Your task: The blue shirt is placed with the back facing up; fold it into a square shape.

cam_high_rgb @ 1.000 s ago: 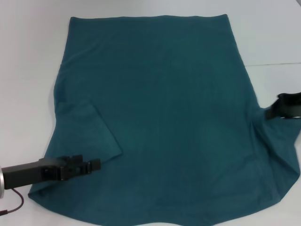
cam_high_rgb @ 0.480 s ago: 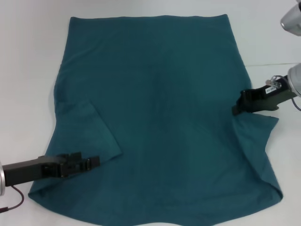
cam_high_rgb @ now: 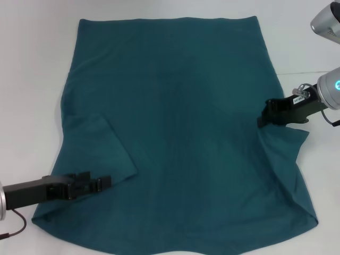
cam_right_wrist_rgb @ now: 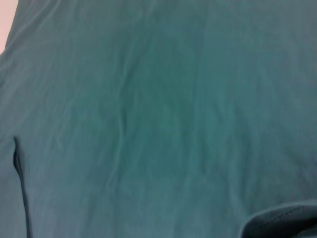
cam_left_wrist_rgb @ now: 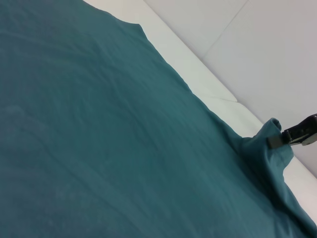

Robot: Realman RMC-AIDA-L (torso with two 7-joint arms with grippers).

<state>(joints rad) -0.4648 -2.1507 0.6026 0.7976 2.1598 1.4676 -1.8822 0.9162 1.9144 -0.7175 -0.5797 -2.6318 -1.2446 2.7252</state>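
Observation:
The blue shirt [cam_high_rgb: 175,106] lies spread flat on the white table and fills most of the head view. Its left sleeve [cam_high_rgb: 101,149] is folded inward onto the body. My left gripper [cam_high_rgb: 103,182] lies low over the shirt's near-left part, just below that folded sleeve. My right gripper [cam_high_rgb: 263,119] is at the shirt's right side, shut on the right sleeve [cam_high_rgb: 287,154], which it holds pulled in over the body with the cloth lifted and creased. The left wrist view shows the right gripper [cam_left_wrist_rgb: 277,140] far off with fabric bunched at its tips.
The white table [cam_high_rgb: 32,64] shows bare on the left, right and far sides of the shirt. A thin seam in the table surface [cam_high_rgb: 308,73] runs off to the right. The shirt's collar end reaches the lower edge of the head view.
My right gripper has carried the right sleeve inward from the far right edge onto the shirt's body. The left gripper has barely shifted, drawing back slightly.

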